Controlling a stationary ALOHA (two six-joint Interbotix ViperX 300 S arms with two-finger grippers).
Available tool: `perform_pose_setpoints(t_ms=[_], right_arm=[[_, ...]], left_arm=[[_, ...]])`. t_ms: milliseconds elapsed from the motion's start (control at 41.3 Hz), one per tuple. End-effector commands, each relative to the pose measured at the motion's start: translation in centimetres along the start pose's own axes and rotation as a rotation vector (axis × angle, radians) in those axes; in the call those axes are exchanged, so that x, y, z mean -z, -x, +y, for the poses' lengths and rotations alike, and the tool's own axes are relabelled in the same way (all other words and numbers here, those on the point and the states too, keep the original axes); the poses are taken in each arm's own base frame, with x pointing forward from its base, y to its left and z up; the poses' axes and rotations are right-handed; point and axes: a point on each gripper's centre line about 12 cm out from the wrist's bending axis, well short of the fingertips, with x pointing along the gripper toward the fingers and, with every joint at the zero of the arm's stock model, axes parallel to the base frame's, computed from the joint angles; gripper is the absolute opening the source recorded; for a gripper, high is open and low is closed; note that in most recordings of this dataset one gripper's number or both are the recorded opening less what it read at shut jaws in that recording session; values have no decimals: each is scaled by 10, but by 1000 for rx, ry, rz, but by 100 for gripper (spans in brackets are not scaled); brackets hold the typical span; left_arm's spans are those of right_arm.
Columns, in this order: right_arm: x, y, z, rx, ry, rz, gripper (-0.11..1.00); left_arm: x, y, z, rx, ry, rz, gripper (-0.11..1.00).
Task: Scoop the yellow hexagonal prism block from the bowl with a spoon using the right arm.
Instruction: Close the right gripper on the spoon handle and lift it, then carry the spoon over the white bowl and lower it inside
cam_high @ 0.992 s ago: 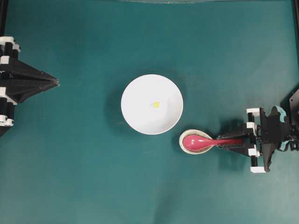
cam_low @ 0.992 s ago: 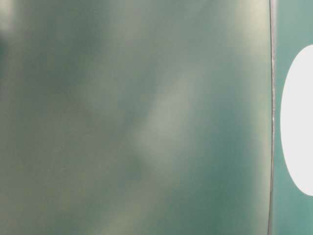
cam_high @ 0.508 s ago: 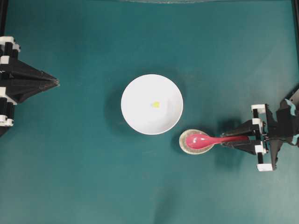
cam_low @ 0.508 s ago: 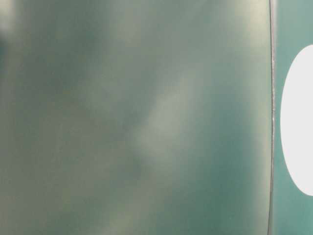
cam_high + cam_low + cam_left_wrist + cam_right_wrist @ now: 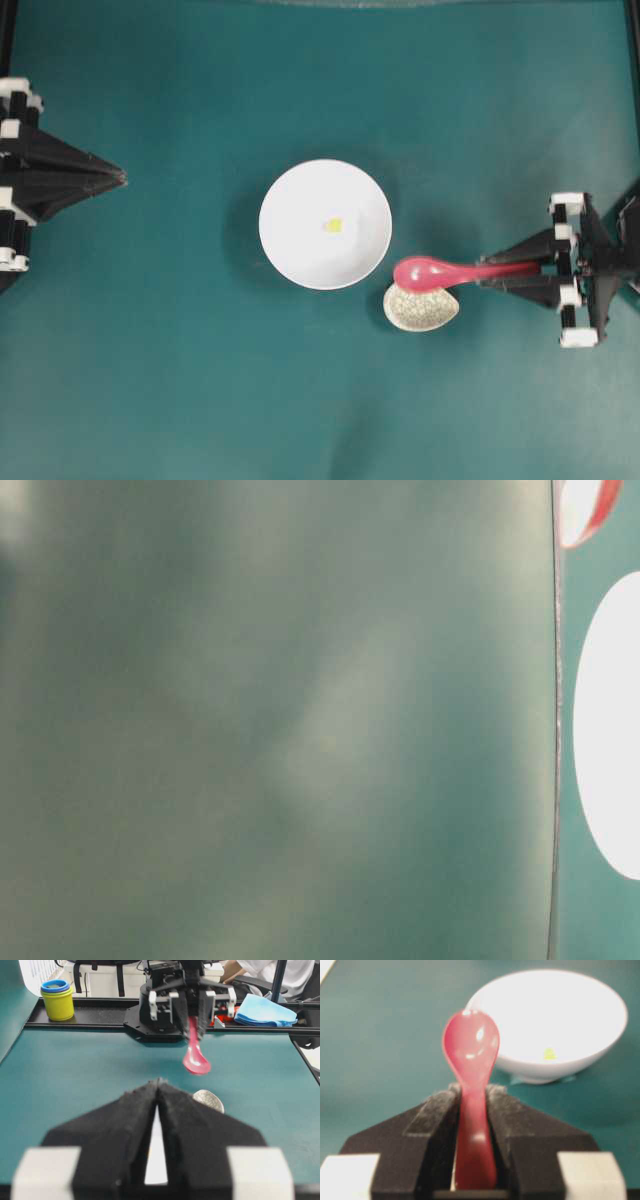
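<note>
The white bowl (image 5: 300, 260) stands mid-table with the tiny yellow hexagonal prism block (image 5: 333, 224) lying inside it. My right gripper (image 5: 528, 271) is shut on the handle of the pink-red spoon (image 5: 420, 271), holding it level in the air with the scoop just right of the bowl's rim. In the right wrist view the spoon (image 5: 471, 1055) sticks out between the black fingers (image 5: 436, 1110), and the bowl (image 5: 580, 1062) with the block (image 5: 549, 1053) lies ahead to the right. My left gripper (image 5: 120, 178) rests shut at the far left, holding nothing.
The speckled egg-shaped spoon rest (image 5: 421, 308) sits with nothing on it, just below the spoon's scoop and close to the bowl. In the left wrist view a yellow cup stack (image 5: 57, 1000) and a blue cloth (image 5: 265, 1012) lie beyond the table's far edge.
The right gripper has lifted the spoon off the spoon rest and drawn back to the right. The scoop now hovers beside the bowl's rim. The left arm has not moved.
</note>
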Motion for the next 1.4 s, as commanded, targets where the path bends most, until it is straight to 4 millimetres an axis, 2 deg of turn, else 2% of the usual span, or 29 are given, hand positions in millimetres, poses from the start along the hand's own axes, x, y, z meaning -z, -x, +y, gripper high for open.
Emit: perform_pose_setpoints(t_ms=[0, 266, 460, 798, 1016, 1379], right_arm=[[-19, -4, -5, 13, -23, 1, 25], [-64, -15, -28, 25, -14, 159, 25], [-81, -22, -42, 29, -28, 253, 25], [-99, -40, -53, 29, -21, 335, 25], [-106, -60, -57, 3, -39, 430, 25], [-102, -96, -67, -17, -62, 568, 25]], left_arm=[[-11, -3, 0, -2, -3, -28, 8], [-10, -3, 0, -1, -5, -25, 8], [-10, -3, 0, -1, -3, -25, 8], [-11, -3, 0, -1, -3, -26, 8], [-11, -3, 0, -1, -6, -26, 8], [-8, -3, 0, -1, -6, -12, 8]])
